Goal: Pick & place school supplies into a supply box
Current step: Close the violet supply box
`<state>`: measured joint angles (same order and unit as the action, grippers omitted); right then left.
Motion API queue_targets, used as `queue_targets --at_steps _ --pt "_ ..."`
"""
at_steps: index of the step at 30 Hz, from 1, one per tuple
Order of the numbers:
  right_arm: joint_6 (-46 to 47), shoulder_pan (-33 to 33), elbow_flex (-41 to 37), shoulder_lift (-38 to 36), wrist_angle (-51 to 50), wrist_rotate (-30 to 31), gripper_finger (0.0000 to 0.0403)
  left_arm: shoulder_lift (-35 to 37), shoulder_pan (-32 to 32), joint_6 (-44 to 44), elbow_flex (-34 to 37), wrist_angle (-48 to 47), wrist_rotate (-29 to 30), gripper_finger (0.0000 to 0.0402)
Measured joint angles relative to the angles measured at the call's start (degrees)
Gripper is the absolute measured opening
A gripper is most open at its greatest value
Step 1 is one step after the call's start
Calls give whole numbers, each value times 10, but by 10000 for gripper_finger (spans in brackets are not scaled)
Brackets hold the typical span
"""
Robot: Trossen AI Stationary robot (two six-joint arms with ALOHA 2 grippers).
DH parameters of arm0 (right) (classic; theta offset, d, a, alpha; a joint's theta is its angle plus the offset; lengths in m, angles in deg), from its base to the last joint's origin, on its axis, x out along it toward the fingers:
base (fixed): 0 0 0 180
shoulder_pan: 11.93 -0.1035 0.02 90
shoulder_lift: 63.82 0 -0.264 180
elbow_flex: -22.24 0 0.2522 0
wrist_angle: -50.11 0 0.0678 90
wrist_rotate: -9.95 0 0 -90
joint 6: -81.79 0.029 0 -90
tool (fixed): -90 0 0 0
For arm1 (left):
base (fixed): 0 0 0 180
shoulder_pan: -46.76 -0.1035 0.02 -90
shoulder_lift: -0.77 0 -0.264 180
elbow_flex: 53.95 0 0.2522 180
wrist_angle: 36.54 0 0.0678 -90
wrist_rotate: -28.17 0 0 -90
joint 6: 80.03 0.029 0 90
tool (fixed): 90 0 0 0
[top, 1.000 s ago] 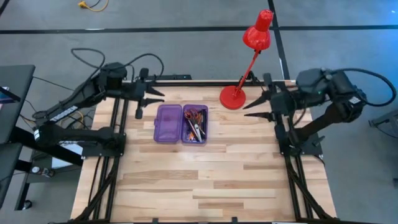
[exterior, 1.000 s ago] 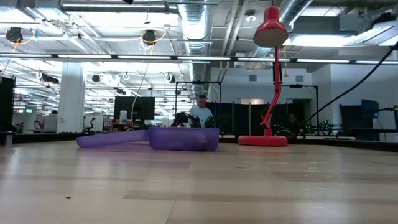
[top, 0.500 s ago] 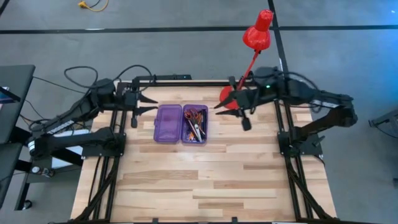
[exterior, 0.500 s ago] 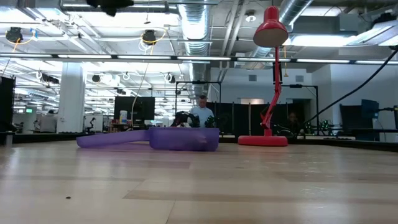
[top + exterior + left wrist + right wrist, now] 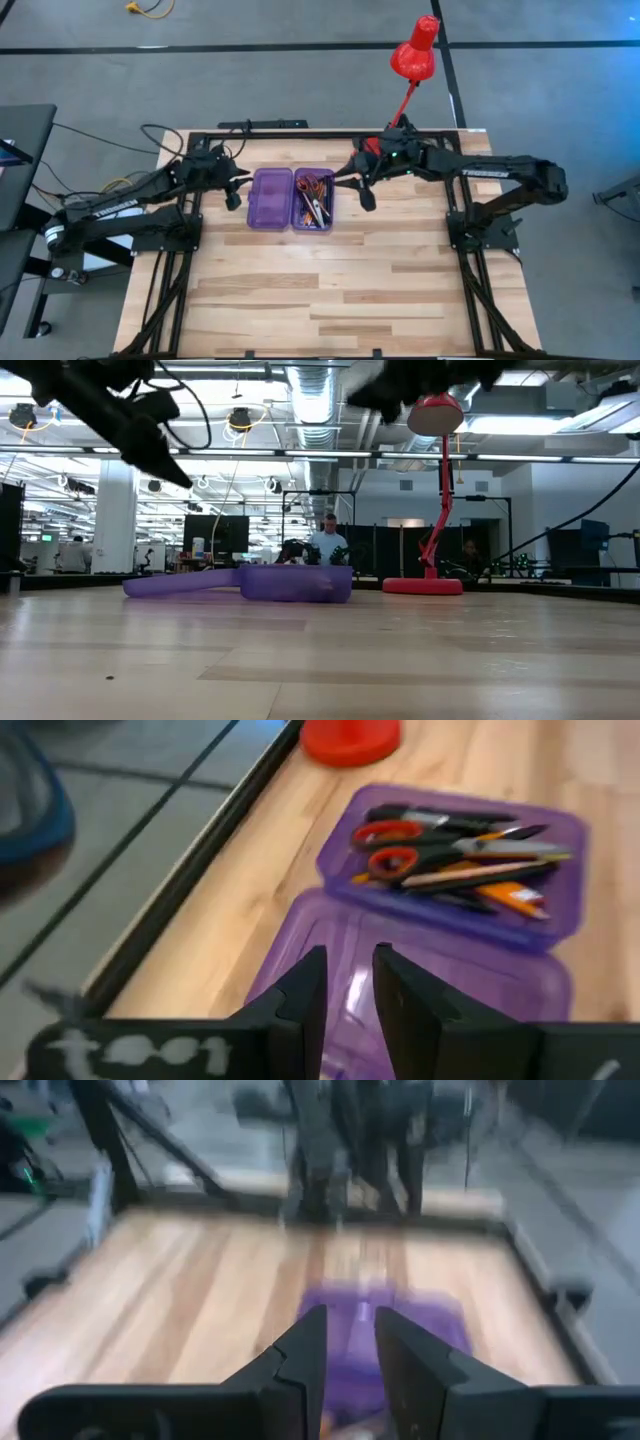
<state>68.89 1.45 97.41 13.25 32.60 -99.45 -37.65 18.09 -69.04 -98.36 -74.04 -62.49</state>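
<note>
Even, bright light falls from above on the pale wooden desk (image 5: pixel 330 270), and shadows under the arms are soft and faint. In the low view, long ceiling strip lights (image 5: pixel 300 455) glare white. The right wrist view is heavily motion-blurred. The left wrist view is softer near its edges, with the translucent purple plastic case (image 5: pixel 450 920) fairly readable.

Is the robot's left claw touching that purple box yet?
Apart. The low view shows the left gripper high in the air, well above the purple box on the table.
</note>
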Motion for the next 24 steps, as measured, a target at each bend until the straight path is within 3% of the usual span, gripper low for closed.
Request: queue_targets --at_steps 5,11,13,20,24 --pt "24 23 -55 39 64 -1 82 -2 0 -30 36 10 27 73" --pt "-6 24 -57 99 57 -9 82 -2 3 53 47 -1 -114 73" --pt "-11 21 -55 114 62 -9 82 -1 4 62 47 6 -132 73" --pt "-41 40 -56 142 6 4 82 -4 3 9 47 3 43 73" --pt "-30 55 -56 142 -5 4 82 -4 3 4 47 34 70 73"
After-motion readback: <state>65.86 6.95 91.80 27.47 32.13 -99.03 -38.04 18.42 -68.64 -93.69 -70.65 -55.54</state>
